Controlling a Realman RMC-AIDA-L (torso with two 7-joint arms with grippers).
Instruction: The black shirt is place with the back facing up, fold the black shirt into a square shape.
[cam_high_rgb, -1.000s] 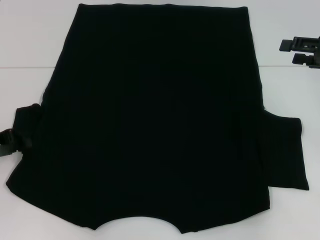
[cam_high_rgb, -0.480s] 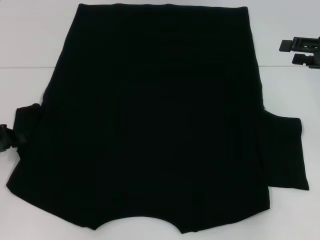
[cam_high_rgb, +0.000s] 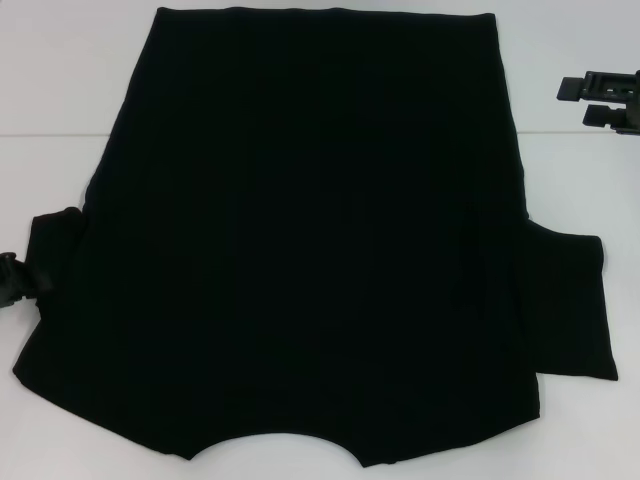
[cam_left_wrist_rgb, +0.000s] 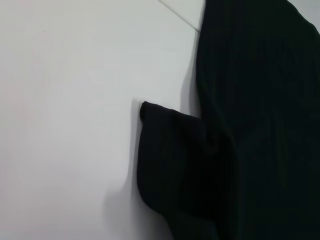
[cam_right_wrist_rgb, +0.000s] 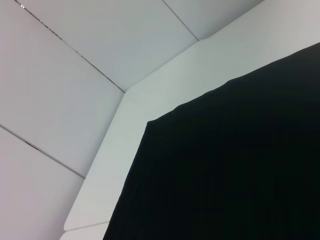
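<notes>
Head view had the black shirt (cam_high_rgb: 310, 240) flat on the desk (cam_high_rgb: 60, 60), left pincer (cam_high_rgb: 12, 280) just beside the bunched sleeve (cam_high_rgb: 55, 245), closed; right pincer (cam_high_rgb: 605, 100) parked apart, spread; likely snag: single-layer grab, skewed fold.

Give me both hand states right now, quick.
Left hand: at the black shirt's left sleeve edge, closed.
Right hand: parked off to the far right, open, holding nothing.
</notes>
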